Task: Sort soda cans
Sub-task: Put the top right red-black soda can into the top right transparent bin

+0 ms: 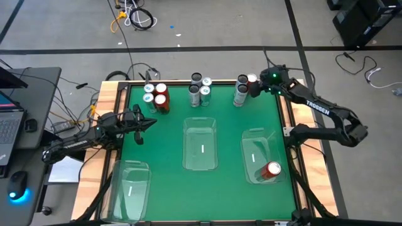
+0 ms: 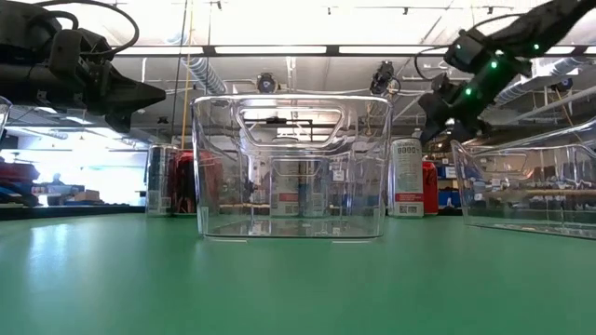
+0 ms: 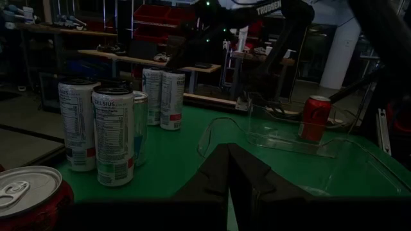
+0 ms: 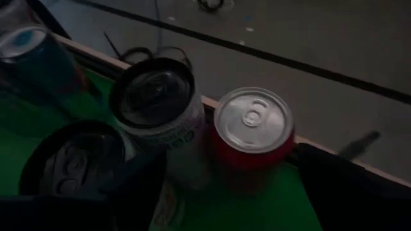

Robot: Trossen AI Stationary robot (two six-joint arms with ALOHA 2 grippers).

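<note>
Soda cans stand upright in three clusters along the table's far edge: red and silver ones at the left (image 1: 156, 96), silver ones in the middle (image 1: 200, 90), and a right cluster (image 1: 241, 90). In that right cluster a red can with a silver top (image 4: 253, 130) stands beside a white can with a dark top (image 4: 156, 102). My right gripper (image 4: 231, 163) is open above the red can, one finger on either side, touching nothing. Another red can (image 1: 271, 169) stands in the right bin (image 1: 251, 141). My left gripper (image 1: 152, 123) waits shut and level at the table's left.
Three clear plastic bins sit on the green mat: the middle one (image 1: 201, 129), the right one, and one at the near left (image 1: 130, 188). A wooden rim (image 1: 113, 94) borders the table. A laptop (image 1: 12, 119) and cables lie left of the table.
</note>
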